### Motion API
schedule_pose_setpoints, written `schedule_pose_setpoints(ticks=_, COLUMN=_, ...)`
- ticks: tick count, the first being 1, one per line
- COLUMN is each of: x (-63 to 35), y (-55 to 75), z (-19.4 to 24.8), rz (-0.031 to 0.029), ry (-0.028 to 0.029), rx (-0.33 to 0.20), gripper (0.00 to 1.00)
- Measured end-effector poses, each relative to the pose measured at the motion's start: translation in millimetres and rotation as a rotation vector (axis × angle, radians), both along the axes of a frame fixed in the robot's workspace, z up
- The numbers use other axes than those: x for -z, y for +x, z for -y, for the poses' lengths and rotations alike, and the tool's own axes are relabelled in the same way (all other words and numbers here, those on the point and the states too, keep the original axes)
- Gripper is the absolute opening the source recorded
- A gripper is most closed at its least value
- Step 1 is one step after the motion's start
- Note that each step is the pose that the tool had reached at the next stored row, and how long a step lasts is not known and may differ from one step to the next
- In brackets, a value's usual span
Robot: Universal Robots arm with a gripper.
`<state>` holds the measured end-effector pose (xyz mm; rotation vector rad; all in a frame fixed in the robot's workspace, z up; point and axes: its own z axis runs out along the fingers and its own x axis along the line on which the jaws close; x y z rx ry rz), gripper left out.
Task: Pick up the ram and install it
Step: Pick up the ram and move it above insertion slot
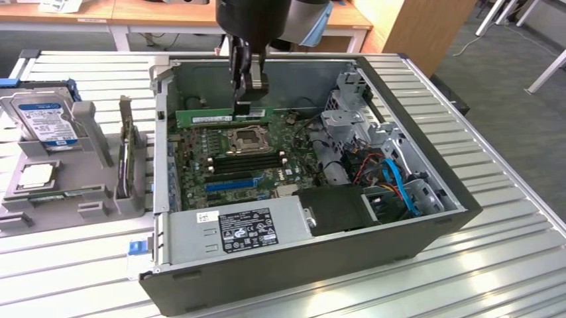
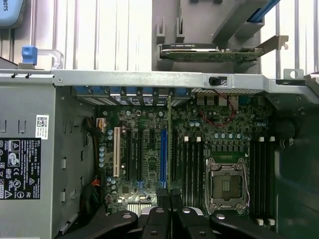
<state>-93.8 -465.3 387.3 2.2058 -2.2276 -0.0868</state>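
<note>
In the exterior view, the claw (image 1: 250,106) is squeezed tight on the ram (image 1: 208,118), near the end at this view's right. The ram is a long green stick. It lies level, its long side going from this view's left to right. It hangs just over the green board (image 1: 232,162) inside the computer case (image 1: 425,228). A hard drive (image 1: 44,119) stands outside the case at this view's left.

In the wrist view, the claw (image 2: 169,201) looks straight down. The ram (image 2: 169,149) shows as a thin edge between the fingers (image 2: 158,219). It runs along beside the blue slot (image 2: 163,149). A card (image 2: 212,52) sits outside the case
</note>
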Motion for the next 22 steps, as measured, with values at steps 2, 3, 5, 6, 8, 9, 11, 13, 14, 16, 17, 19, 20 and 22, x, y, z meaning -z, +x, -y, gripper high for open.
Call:
schedule_pose_setpoints(ticks=2, x=0.0, y=1.4, z=0.0, rz=0.0, ry=0.0, rx=0.0, gripper=0.12)
schedule_pose_setpoints(ticks=3, x=0.0, y=2.7, z=-0.1, rz=-0.0001, ry=0.0, rx=0.0, gripper=0.12)
schedule_pose_setpoints(ticks=5, x=0.0, y=6.6, z=0.0, rz=-0.0001, ry=-0.0001, rx=0.0, gripper=0.12)
schedule_pose_setpoints(ticks=6, x=0.0, y=8.4, z=0.0, rz=-0.0001, ry=0.0, rx=0.0, gripper=0.12)
schedule_pose_setpoints(ticks=8, x=0.0, y=12.2, z=0.0, rz=0.0, ry=0.0, rx=0.0, gripper=0.12)
schedule_pose_setpoints(ticks=9, x=0.1, y=14.2, z=0.0, rz=0.0, ry=0.0, rx=0.0, gripper=0.12)
schedule_pose_setpoints(ticks=11, x=0.1, y=18.7, z=0.0, rz=0.0, ry=0.0, rx=0.0, gripper=0.12)
schedule_pose_setpoints(ticks=13, x=0.1, y=23.9, z=0.0, rz=0.0, ry=0.0, rx=0.0, gripper=0.12)
schedule_pose_setpoints(ticks=14, x=0.1, y=26.5, z=0.0, rz=0.0, ry=0.0001, rx=0.0, gripper=0.12)
schedule_pose_setpoints(ticks=16, x=0.1, y=30.2, z=0.0, rz=-0.0001, ry=0.0, rx=0.0, gripper=0.12)
schedule_pose_setpoints(ticks=17, x=0.1, y=31.4, z=0.1, rz=0.0, ry=0.0, rx=0.0, gripper=0.12)
schedule_pose_setpoints(ticks=19, x=0.1, y=31.9, z=0.1, rz=-0.0001, ry=0.0, rx=0.0, gripper=0.12)
schedule_pose_setpoints(ticks=20, x=0.1, y=31.9, z=0.0, rz=-0.0001, ry=0.0, rx=0.0, gripper=0.12)
schedule_pose_setpoints(ticks=22, x=0.2, y=32.0, z=-0.1, rz=0.0, ry=0.0001, rx=0.0, gripper=0.12)
